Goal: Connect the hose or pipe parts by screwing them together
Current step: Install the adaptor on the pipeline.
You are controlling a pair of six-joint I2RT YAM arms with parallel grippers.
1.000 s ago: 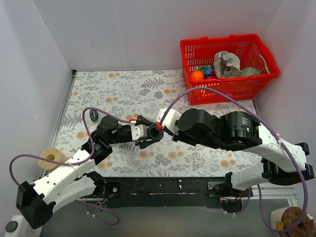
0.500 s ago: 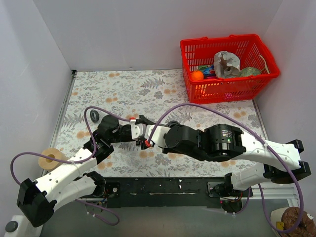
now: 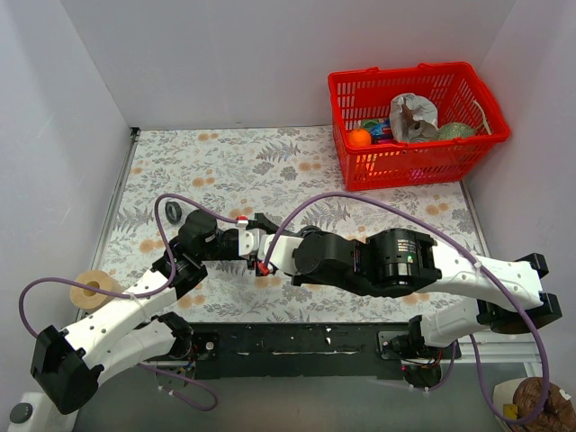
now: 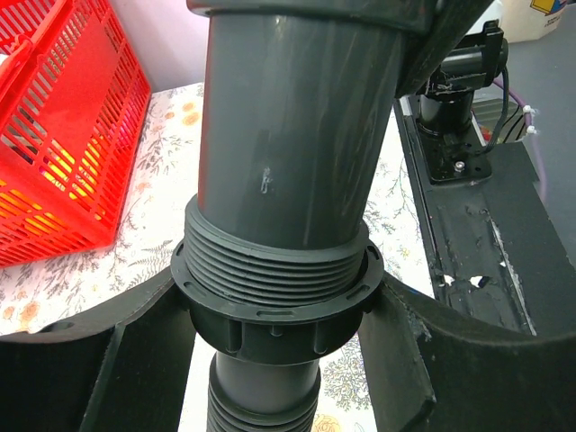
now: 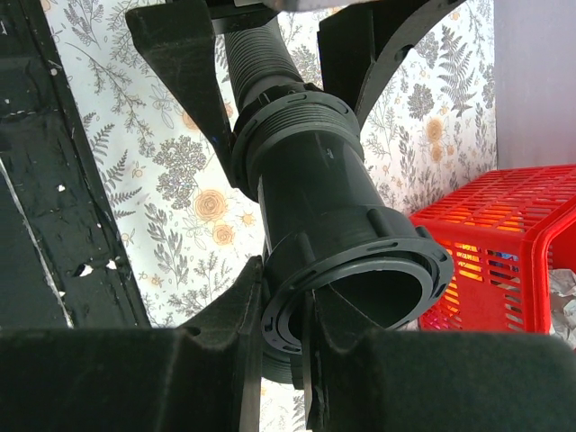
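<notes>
The dark grey fitting stands with its threaded end seated in the black collar of the ribbed hose. My left gripper is shut on that collar, one finger on each side. In the right wrist view my right gripper pinches the rim of the fitting's open end, one finger outside and one inside the opening. The hose runs away past the left fingers. From above, both grippers meet at mid-table, left gripper, right gripper, and the arms hide the parts.
A red basket full of odds and ends stands at the back right. A tape roll lies off the left edge of the flowered mat, and a small black ring lies on it. Purple cables loop over both arms.
The right arm has swung left and nearer, its wrist turning over the fitting, which now hides under it in the top view. The left arm has barely moved.
</notes>
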